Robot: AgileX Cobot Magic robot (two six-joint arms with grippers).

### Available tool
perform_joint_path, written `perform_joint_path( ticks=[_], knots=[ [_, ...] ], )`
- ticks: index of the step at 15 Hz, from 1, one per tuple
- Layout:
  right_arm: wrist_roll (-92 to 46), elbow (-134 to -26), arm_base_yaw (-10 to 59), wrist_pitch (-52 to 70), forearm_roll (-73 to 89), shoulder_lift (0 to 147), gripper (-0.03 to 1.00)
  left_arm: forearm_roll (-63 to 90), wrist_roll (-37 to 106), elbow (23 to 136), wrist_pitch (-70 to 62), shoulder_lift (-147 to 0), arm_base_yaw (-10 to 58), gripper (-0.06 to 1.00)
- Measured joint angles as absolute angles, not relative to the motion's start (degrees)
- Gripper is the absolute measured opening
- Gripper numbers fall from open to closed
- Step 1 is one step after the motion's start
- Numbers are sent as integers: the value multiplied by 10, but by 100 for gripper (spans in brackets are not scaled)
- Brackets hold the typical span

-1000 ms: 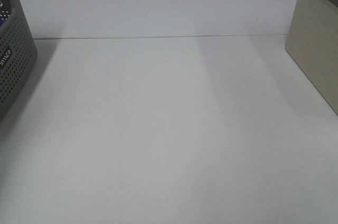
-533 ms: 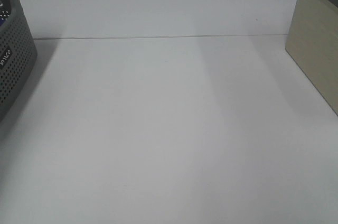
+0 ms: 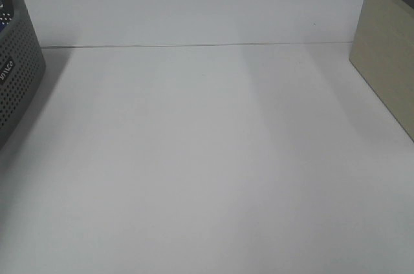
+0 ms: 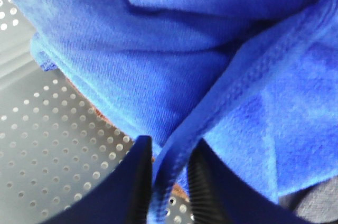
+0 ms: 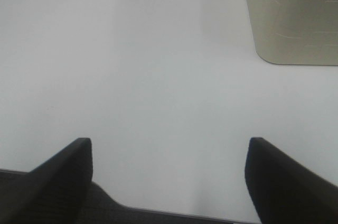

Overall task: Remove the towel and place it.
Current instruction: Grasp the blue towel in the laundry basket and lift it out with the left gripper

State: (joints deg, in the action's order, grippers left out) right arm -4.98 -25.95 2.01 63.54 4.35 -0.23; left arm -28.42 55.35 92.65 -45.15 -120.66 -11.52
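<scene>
The royal-blue plush towel point(image 4: 174, 39) fills the left wrist view, bunched in folds inside a grey perforated basket point(image 4: 47, 145). My left gripper point(image 4: 169, 174) is shut on a stitched hem fold of the towel, which runs between its two dark fingers. My right gripper point(image 5: 169, 160) is open and empty, hovering over the bare white table point(image 5: 158, 65). Neither gripper shows in the exterior high view, and only a sliver of the towel shows there. The white tag is out of view.
The grey perforated basket point(image 3: 16, 73) stands at the table's left edge. A beige box point(image 3: 388, 61) stands at the right edge and also shows in the right wrist view point(image 5: 293, 15). A white back panel point(image 3: 194, 2) rises behind the white table point(image 3: 207, 158).
</scene>
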Motion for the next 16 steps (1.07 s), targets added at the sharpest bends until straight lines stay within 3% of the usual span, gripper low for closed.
perform_joint_path(
  ticks=[2, 7, 16],
  knots=[
    [-50, -260, 20, 635, 44, -2, 78, -304, 553, 926, -474, -1207, -111, 1],
    [-50, -260, 20, 635, 44, -2, 78, -306, 553, 945, -532, -1150, -105, 0],
    [-50, -260, 20, 635, 45, -2, 78, -212, 553, 1028, -540, -939, -19, 0]
  ],
)
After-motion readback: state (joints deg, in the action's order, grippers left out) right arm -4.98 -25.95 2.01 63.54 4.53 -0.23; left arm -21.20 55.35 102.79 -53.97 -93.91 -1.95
